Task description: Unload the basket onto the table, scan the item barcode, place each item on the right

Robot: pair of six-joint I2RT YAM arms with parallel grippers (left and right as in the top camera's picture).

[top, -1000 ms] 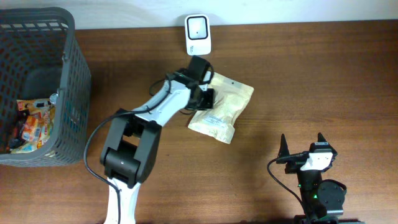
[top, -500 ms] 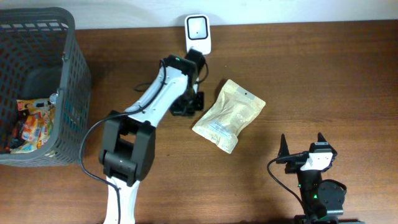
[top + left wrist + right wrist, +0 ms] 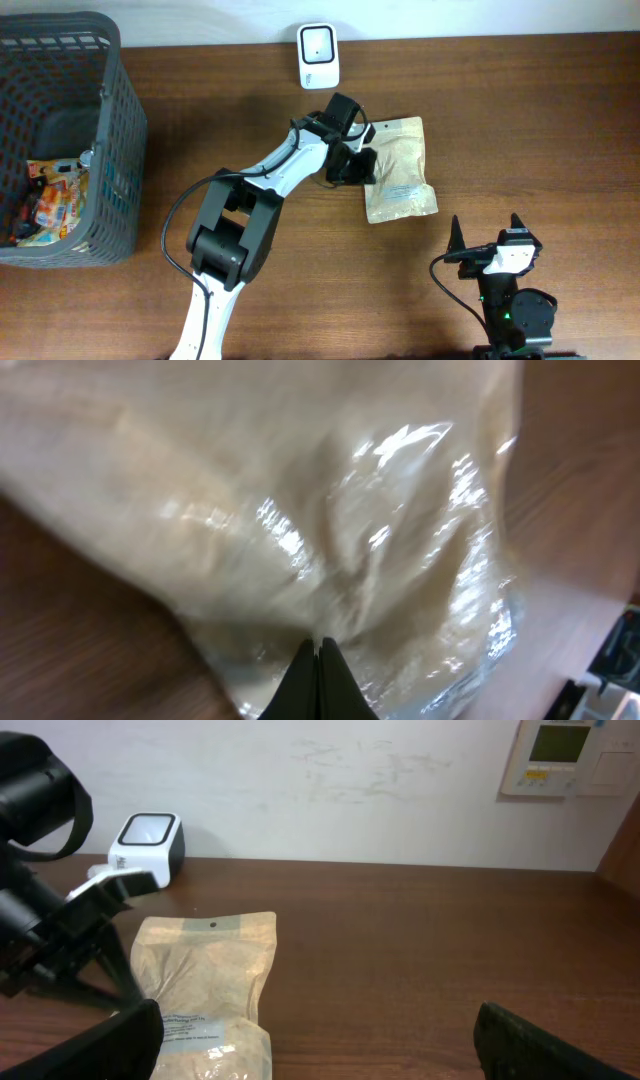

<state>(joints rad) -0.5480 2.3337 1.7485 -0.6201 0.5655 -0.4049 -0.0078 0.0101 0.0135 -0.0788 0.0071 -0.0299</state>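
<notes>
Nudging with fingers pressed together, the left gripper (image 3: 362,166) has swung the pouch (image 3: 402,172) rightward to centre frame, label up, lower right of the scanner (image 3: 318,55). By my judgement, the barcode isn't presented yet. The right gripper (image 3: 485,228) rests spread, lower right.

White-linked left arm (image 3: 288,163), black joints (image 3: 225,235)

Checkout-style test bench: barcode scanner (image 3: 318,55), shopping basket (image 3: 126,140).

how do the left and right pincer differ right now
The left pincer is shut, its tips against the tan pouch; the right pincer stands wide open, touching nothing. The left reaches out mid-table near the scanner; the right sits at the near edge. Both have dark fingers.
</notes>
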